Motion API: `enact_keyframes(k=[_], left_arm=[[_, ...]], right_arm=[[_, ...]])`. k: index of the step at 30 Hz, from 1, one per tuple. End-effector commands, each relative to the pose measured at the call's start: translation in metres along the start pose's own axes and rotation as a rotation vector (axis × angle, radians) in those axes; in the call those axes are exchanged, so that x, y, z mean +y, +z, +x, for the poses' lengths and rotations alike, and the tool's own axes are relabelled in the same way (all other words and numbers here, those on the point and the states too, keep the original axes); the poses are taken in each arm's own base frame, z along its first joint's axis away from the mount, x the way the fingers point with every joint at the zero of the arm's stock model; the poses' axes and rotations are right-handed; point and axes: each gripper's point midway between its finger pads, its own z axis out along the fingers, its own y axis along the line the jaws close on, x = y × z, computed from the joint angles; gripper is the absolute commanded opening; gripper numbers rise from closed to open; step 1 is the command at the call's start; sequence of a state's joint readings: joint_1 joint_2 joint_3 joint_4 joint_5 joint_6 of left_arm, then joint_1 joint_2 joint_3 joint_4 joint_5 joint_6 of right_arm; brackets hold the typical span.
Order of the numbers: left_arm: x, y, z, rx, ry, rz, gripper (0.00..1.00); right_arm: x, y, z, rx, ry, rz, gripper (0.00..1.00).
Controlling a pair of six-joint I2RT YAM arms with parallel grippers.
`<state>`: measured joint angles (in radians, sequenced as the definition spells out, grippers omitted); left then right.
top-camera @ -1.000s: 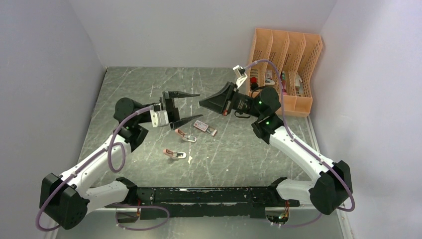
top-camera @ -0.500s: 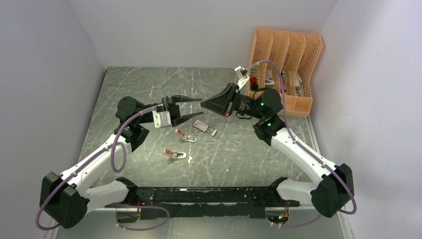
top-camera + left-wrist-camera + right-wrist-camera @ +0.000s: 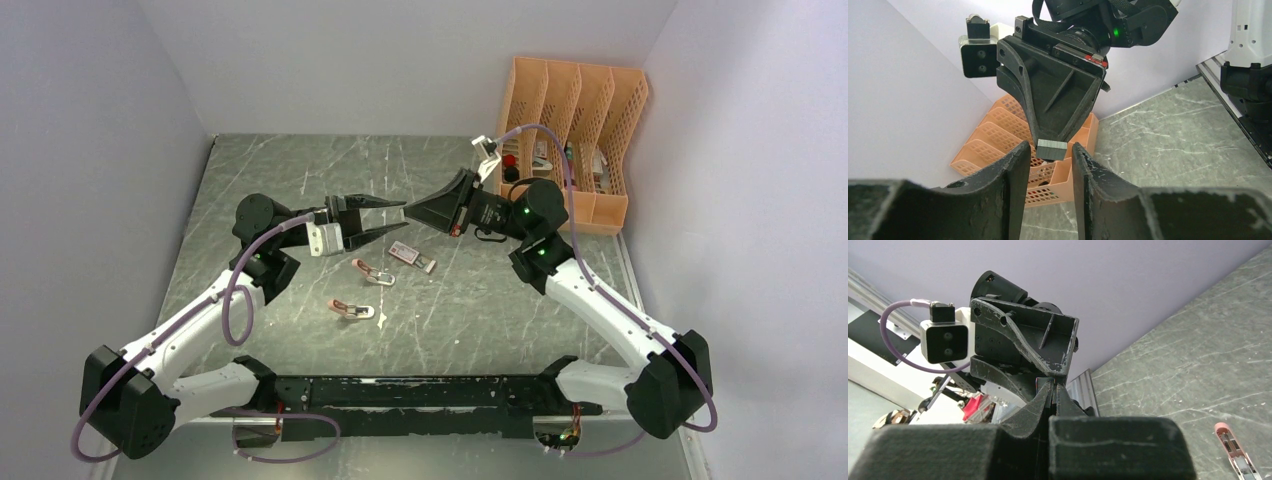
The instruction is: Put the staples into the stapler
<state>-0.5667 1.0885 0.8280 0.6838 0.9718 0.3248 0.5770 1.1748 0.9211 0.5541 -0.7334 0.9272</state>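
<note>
1. The staple strip (image 3: 1051, 149) is pinched at the very tips of the right gripper (image 3: 1053, 385), whose fingers are pressed together on it.
2. The left gripper (image 3: 403, 217) is held slightly spread, one finger flanking each side of the strip, with narrow gaps seen.

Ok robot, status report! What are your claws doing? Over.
Right claw shut on the staples, up in the air. Left claw open, a finger either side of them, not gripping. Nothing in the way.

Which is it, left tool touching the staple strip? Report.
Apart. Left wrist view: the staple strip, held by the right tool, sits inside the open left tool, a gap each side.
</note>
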Motion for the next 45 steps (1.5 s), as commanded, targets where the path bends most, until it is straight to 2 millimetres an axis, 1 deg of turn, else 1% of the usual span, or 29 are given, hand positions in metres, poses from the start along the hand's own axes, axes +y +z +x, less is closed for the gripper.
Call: enact_keyframes(k=[1,3,8,9,11,14,15,17,21,23,26,29,32,35,38,40,43,45], left_arm=[[0.004,0.004,-0.021,-0.047,0.061,0.013,0.39],[0.004,0.004,-0.022,-0.047,0.062,0.016,0.36],[0.003,0.004,-0.022,-0.045,0.061,0.024,0.35],[0.003,0.004,-0.022,-0.045,0.063,0.024,0.35],[0.002,0.004,-0.022,-0.045,0.064,0.027,0.34],[0.001,0.003,-0.022,-0.043,0.066,0.033,0.34],[0.001,0.003,-0.022,-0.042,0.067,0.035,0.34],[0.000,0.003,-0.023,-0.041,0.069,0.038,0.34],[-0.001,0.002,-0.023,-0.038,0.069,0.037,0.34],[-0.001,0.001,-0.021,-0.029,0.061,0.032,0.34],[0.001,-0.001,-0.016,0.000,0.034,0.009,0.33],[0.001,-0.005,-0.011,0.035,0.003,-0.025,0.36],[0.003,-0.012,0.003,0.090,-0.064,-0.089,0.44],[0.001,-0.019,0.020,0.142,-0.140,-0.145,0.51],[0.004,-0.026,0.038,0.203,-0.221,-0.222,0.56],[0.008,-0.032,0.053,0.259,-0.282,-0.286,0.59],[0.019,-0.043,0.075,0.342,-0.359,-0.402,0.62],[0.027,-0.052,0.089,0.394,-0.405,-0.488,0.64]], right_arm=[[0.007,-0.004,-0.004,-0.015,-0.023,-0.006,0.00],[0.006,-0.004,-0.004,-0.015,-0.023,-0.004,0.00],[0.005,-0.006,-0.003,-0.017,-0.022,0.008,0.00],[0.004,-0.006,-0.002,-0.017,-0.021,0.012,0.01],[0.002,-0.007,-0.003,-0.023,-0.020,0.026,0.12],[-0.001,-0.009,-0.005,-0.037,-0.027,0.060,0.21],[-0.003,-0.010,-0.006,-0.043,-0.028,0.076,0.22],[-0.008,-0.012,-0.008,-0.053,-0.038,0.113,0.22],[-0.010,-0.016,-0.009,-0.073,-0.038,0.148,0.22],[-0.018,-0.020,-0.012,-0.097,-0.035,0.205,0.22],[-0.038,-0.034,-0.015,-0.126,-0.060,0.357,0.23],[-0.067,-0.061,-0.017,-0.163,-0.085,0.572,0.24],[-0.095,-0.085,-0.007,-0.138,-0.110,0.745,0.24],[-0.124,-0.103,0.013,-0.079,-0.109,0.875,0.24],[-0.157,-0.112,0.038,0.034,-0.095,0.975,0.24],[-0.179,-0.113,0.055,0.123,-0.080,1.019,0.24],[-0.202,-0.108,0.069,0.205,-0.075,1.044,0.25],[-0.216,-0.104,0.071,0.237,-0.082,1.069,0.25]])
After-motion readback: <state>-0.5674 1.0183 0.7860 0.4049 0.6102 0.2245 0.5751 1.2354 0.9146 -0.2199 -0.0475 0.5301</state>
